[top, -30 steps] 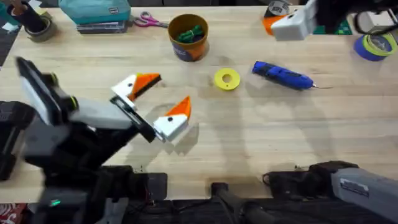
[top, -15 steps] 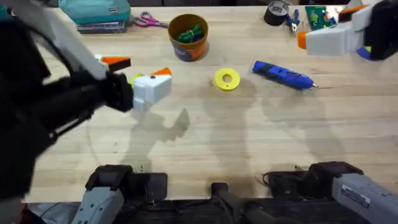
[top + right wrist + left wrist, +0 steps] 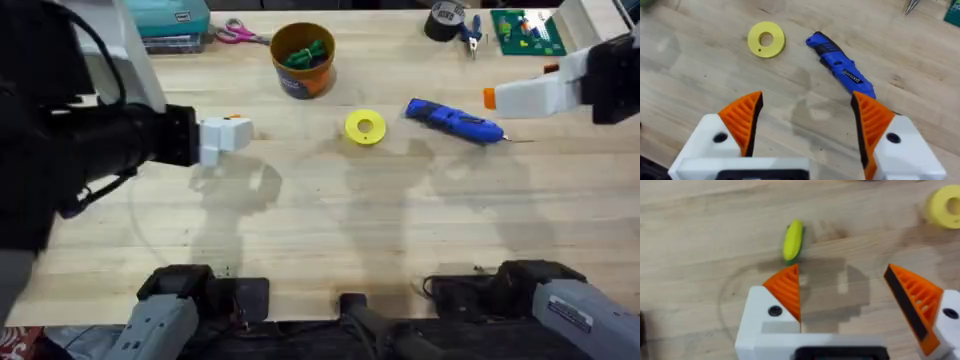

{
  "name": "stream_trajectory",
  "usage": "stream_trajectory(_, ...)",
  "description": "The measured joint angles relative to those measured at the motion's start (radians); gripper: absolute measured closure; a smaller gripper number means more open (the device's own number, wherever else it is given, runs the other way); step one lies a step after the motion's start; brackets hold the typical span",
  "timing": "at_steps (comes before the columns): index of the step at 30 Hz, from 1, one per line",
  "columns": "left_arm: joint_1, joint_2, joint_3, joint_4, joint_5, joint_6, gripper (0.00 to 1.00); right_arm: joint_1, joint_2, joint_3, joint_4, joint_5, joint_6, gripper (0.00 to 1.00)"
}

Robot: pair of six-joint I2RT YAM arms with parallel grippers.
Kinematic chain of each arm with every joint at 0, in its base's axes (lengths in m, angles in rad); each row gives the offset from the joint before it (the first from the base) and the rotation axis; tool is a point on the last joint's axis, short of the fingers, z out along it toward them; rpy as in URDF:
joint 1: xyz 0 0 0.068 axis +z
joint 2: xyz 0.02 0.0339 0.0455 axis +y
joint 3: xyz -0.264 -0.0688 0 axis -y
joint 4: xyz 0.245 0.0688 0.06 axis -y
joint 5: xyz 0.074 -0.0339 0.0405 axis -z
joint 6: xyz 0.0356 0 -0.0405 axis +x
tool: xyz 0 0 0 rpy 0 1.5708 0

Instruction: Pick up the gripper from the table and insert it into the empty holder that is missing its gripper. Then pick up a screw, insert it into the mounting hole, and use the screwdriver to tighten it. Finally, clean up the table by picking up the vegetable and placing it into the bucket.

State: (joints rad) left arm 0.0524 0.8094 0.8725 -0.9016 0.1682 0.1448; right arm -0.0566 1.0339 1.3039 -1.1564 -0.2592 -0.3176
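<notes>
Your left claw [image 3: 842, 297] stands wide apart, holding nothing, above the pale wooden counter [image 3: 330, 230]; the small yellow-green oblong toy vegetable [image 3: 793, 240] lies just beyond its orange ribbed fingers [image 3: 785, 287]. Your right claw [image 3: 807, 125] is likewise spread and empty, with the blue cylindrical powered screwdriver [image 3: 840, 65] on the counter beyond it, beside a yellow round disc [image 3: 766, 39]. The round orange-brown bucket [image 3: 303, 60] sits far back, dark green pieces inside. Overhead, your left arm hides the vegetable.
</notes>
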Motion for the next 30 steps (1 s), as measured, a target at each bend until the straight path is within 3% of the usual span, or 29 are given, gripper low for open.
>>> stream_trajectory(5, 0.109, 0.156, 0.065, -0.039, -0.007, 0.079, 0.016, 0.000, -0.069, -0.030, 0.002, 0.000, -0.020, 0.006)
stream_trajectory(9, 0.157, 0.317, 0.123, -0.045, -0.007, 0.153, 0.016, 0.000, -0.150, -0.093, 0.021, 0.000, -0.026, 0.006)
stream_trajectory(20, 0.163, 0.667, 0.139, 0.062, -0.008, 0.253, 0.015, 0.000, -0.201, -0.180, 0.083, 0.000, -0.011, 0.006)
stream_trajectory(30, 0.159, 0.820, 0.139, 0.132, -0.043, 0.268, 0.006, 0.000, -0.201, -0.180, 0.083, 0.000, -0.006, 0.006)
